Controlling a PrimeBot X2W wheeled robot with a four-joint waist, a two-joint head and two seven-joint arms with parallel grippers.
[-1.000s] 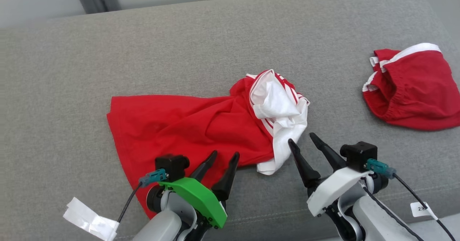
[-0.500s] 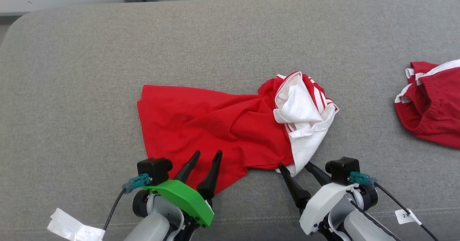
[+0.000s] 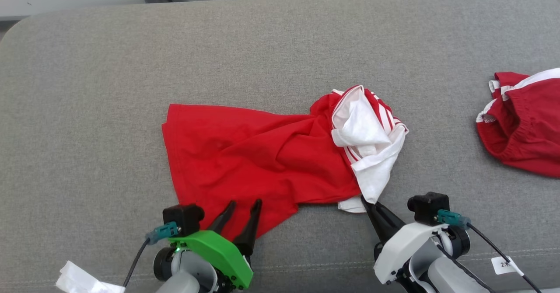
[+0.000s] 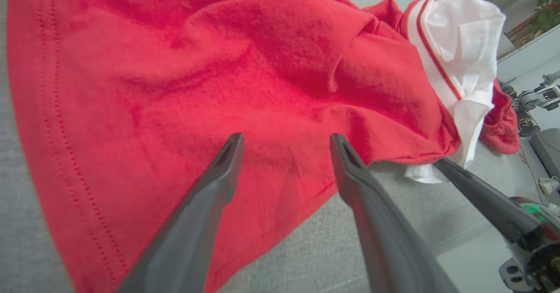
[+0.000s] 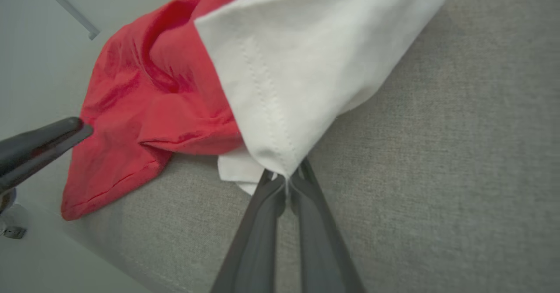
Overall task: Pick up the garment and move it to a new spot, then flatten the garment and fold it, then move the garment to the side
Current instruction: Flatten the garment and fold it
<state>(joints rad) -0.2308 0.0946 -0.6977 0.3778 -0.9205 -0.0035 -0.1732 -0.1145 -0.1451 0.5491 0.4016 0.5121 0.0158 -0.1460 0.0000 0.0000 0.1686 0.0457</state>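
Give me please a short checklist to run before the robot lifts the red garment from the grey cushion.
1. Grip of right end effector on the white corner: ok, shut on it.
2. Grip of left end effector on the red garment: not ok, open over the cloth.
3. Gap to the other red garment: ok, apart.
4. Both cloth layers pinched at the corner: cannot tell.

Bright, even, soft-shadowed light; sharp head view, wide-angle stretch at wrist-view edges.
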